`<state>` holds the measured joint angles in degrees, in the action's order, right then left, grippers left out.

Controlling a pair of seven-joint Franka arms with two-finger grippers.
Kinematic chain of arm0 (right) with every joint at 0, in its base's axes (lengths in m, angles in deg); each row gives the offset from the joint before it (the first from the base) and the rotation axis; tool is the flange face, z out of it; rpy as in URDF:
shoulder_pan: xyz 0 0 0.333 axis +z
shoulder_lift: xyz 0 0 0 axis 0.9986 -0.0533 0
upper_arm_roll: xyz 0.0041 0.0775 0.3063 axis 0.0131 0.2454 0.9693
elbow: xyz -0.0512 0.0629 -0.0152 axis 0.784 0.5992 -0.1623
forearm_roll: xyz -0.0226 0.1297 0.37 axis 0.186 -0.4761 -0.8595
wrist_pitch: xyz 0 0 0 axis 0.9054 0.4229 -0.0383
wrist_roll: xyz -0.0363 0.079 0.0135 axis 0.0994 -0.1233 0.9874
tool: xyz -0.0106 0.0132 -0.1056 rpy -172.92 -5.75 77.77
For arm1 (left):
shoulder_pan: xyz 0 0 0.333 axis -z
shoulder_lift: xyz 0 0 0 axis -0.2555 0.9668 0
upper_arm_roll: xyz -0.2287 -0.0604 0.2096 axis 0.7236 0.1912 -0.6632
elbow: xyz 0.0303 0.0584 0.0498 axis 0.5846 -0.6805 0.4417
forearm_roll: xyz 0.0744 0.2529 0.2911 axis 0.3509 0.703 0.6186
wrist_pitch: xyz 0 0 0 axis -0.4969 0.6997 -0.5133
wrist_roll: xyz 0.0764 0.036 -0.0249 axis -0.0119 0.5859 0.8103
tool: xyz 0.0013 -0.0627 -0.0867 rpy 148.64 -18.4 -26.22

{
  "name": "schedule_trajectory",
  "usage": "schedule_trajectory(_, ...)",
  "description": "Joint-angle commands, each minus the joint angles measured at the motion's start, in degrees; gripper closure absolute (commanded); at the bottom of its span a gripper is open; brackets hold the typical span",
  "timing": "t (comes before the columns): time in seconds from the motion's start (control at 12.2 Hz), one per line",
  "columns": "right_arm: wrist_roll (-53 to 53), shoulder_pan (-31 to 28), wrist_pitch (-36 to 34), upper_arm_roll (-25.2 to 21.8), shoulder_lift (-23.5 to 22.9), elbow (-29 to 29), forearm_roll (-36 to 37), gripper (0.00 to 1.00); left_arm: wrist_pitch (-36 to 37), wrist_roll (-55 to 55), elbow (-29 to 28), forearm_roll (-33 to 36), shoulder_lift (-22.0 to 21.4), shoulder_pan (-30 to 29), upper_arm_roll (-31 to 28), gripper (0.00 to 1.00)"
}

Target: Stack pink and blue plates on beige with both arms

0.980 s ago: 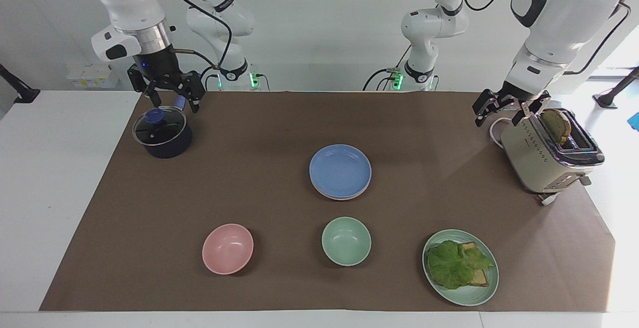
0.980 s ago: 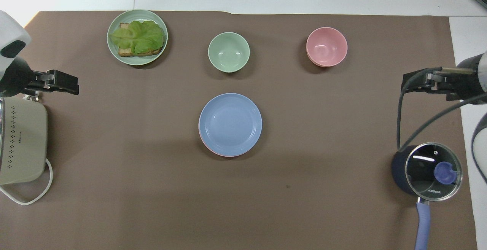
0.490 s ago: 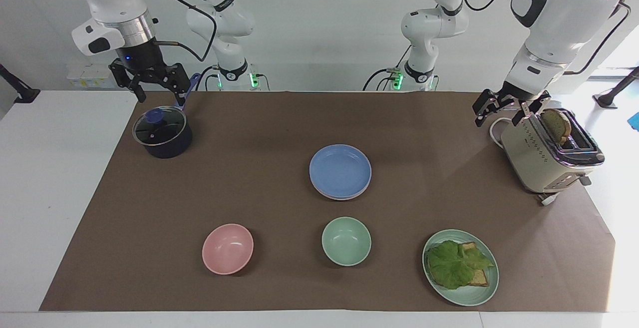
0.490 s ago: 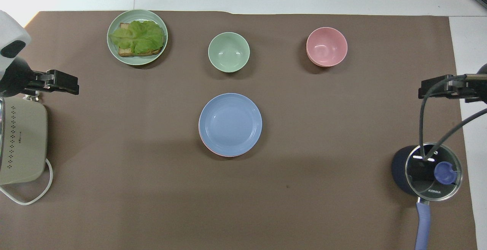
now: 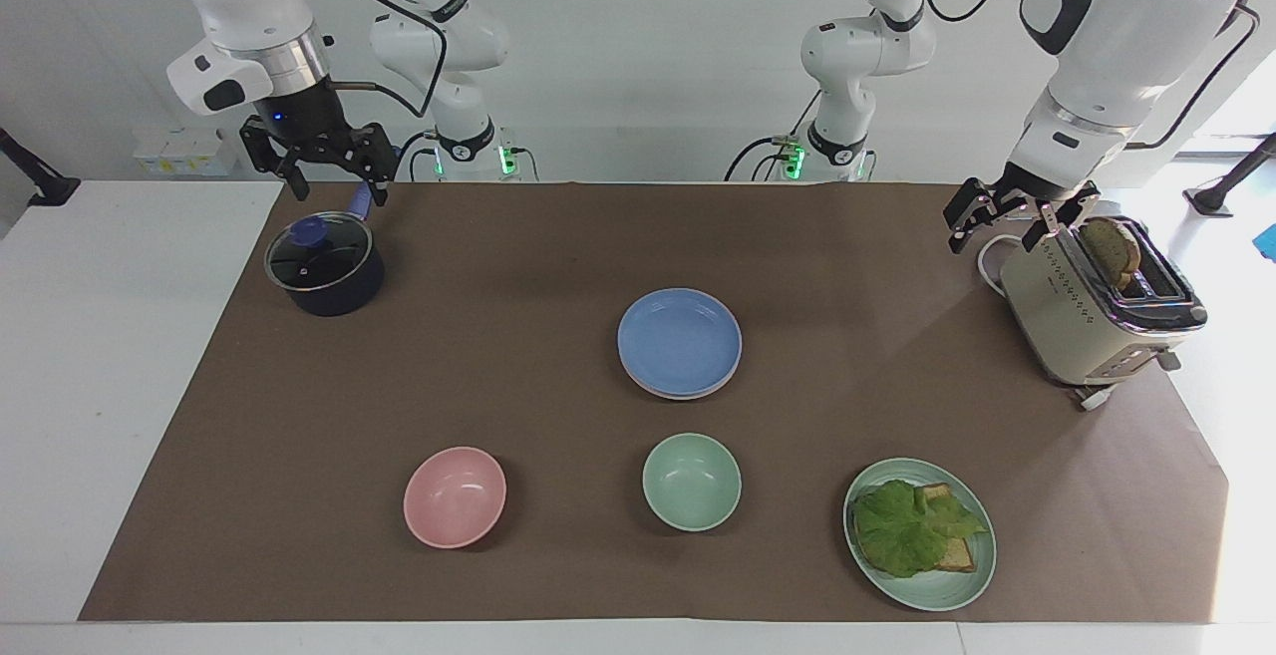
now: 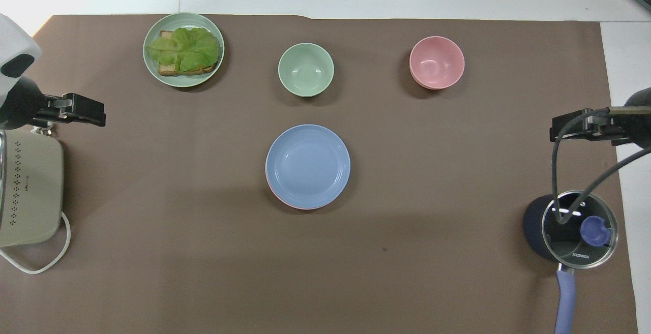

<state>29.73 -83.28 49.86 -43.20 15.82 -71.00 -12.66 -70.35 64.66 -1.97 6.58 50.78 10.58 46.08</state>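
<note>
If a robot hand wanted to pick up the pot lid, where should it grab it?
Probably by the blue knob on top of the glass lid. The lid lies flat on the dark pot, its rim sitting on the pot's edge, so the knob is the only part standing up. Come straight down from above; the right gripper, open, hangs above the pot's end of the table.

Plain white wall [image 5: 648, 57] — white table [image 5: 100, 336], brown mat [image 5: 498, 266]

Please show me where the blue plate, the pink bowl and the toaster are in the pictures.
blue plate [image 5: 679, 339]: facing view, middle of its top face.
pink bowl [image 6: 436, 61]: overhead view, inside bottom of the bowl.
toaster [image 5: 1062, 316]: facing view, its cream side wall.
</note>
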Motion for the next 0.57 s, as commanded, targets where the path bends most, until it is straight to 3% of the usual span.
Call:
schedule_trajectory(0.0, 0.9, -0.2, -2.0, -0.6, 1.4, -0.5, -0.8, 0.00, 0.7, -0.4, 0.0, 0.7, -0.3, -0.6, 0.4, 0.00)
schedule_trajectory(0.49, 1.0, 0.2, -3.1, -0.6, 2.0, -1.1, -0.8, 0.00, 0.7, -0.4, 0.0, 0.7, -0.3, -0.6, 0.4, 0.00)
